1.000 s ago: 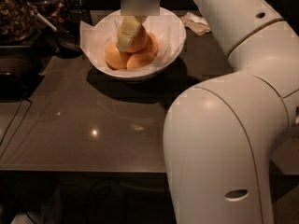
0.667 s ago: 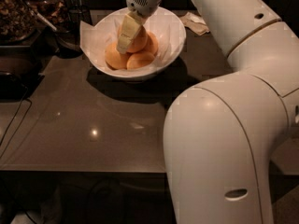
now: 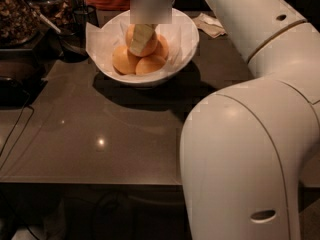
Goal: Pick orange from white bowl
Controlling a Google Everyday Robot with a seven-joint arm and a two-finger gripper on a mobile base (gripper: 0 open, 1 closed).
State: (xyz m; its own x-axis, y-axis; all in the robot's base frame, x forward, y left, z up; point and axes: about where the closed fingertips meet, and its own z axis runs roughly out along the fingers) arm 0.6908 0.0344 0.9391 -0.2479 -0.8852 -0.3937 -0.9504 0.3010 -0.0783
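Note:
The white bowl [image 3: 185,54] with a paper liner stands at the back of the dark table and holds several orange fruits. The orange [image 3: 153,46], the deepest-coloured one, sits on top of the pile. Paler fruits lie to its left [image 3: 124,59] and in front of it [image 3: 150,65]. My gripper [image 3: 141,39] reaches down into the bowl from above and rests against the orange's left side, hiding part of it. The wrist above it is hidden.
My large white arm [image 3: 250,134] fills the right side of the view. A dark container of brown pieces [image 3: 17,14] and a dark cup [image 3: 82,19] stand at the back left. A crumpled napkin [image 3: 210,25] lies behind the bowl on the right. A cable [image 3: 15,134] runs along the left.
My gripper has sunk a little lower into the pile of fruit. The bowl and the fruits have not moved.

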